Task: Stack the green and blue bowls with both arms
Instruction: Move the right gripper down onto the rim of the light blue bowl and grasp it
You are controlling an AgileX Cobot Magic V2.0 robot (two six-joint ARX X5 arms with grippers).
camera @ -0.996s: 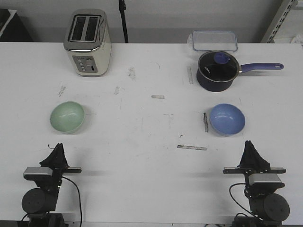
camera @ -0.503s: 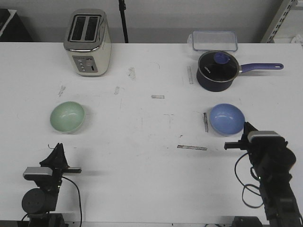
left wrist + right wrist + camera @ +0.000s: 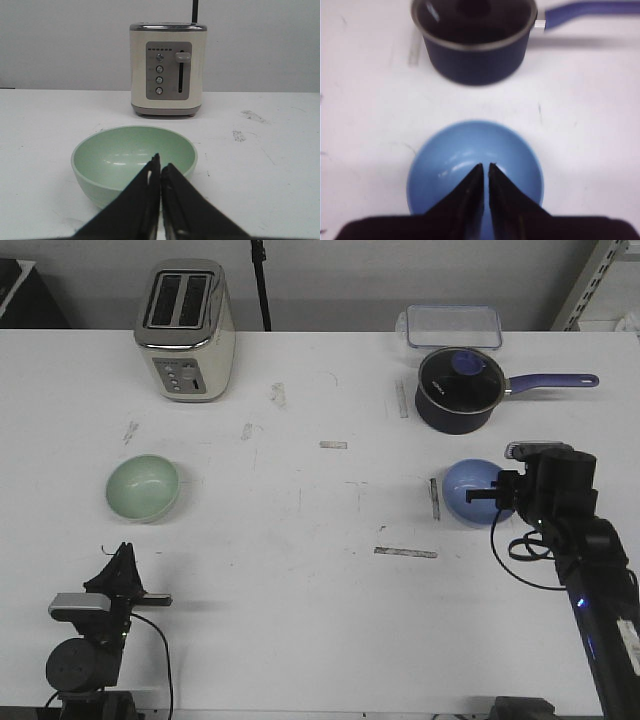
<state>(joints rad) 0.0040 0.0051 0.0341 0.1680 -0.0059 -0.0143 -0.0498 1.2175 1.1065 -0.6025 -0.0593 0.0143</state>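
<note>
Right gripper (image 3: 485,172) hangs over the blue bowl (image 3: 475,165), fingers pressed together, holding nothing; the pan (image 3: 475,42) sits just beyond, its handle running off to the right. Left gripper (image 3: 160,167) is low and pinched together too, empty, with the green bowl (image 3: 134,162) just ahead, mouth up, and the toaster (image 3: 167,70) behind it. Toaster markings too small to read.

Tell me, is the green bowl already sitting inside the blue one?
No, the green bowl sits alone on the table's left side, far from the blue bowl on the right.
</note>
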